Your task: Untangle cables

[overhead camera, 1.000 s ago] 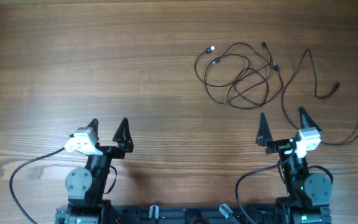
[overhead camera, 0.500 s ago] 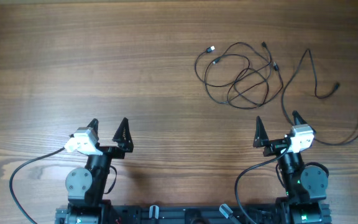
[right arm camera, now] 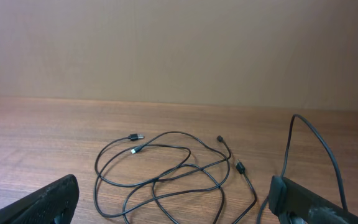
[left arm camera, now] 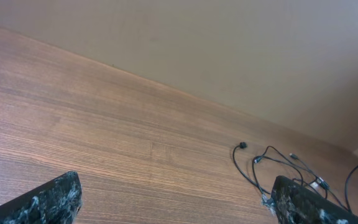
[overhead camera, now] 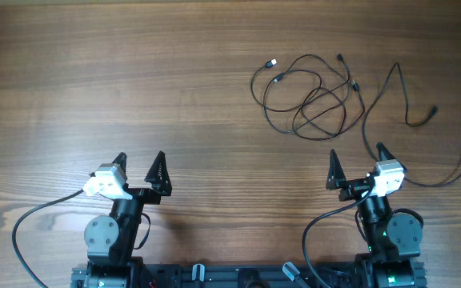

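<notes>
Here on the near left, the left gripper (overhead camera: 140, 157) hangs over bare table (overhead camera: 134, 72), its fingers spread wide and holding nothing, well apart from any cord. Further right, the cables (overhead camera: 306, 96) lie on the far right part of the wood. They form a tangle of thin black loops crossing one another several times, with small plug ends sticking out at its left and far sides. Just right of the tangle, a loose cord (overhead camera: 366, 120) curves from far to near and ends close beside the right gripper (overhead camera: 356, 150). That gripper sits on the near side of the tangle, its fingers likewise released and empty.

The main risk, as I judge it, is pinching two crossing strands at once, which would drag the whole knot instead of freeing one cord. Pulling on a plug end could also tighten the loops. The cords lie flat and thin, so the fingers may skate over them. The loose cord could snag on the right arm as it reaches out.

The overhead view alone shows both arms and the loose cord's plug end. The right wrist view cuts that end off, but it shows the tangle close up, including a silver-tipped plug (right arm camera: 135, 136). The left wrist view shows only a small, distant part of the tangle at its right side.
</notes>
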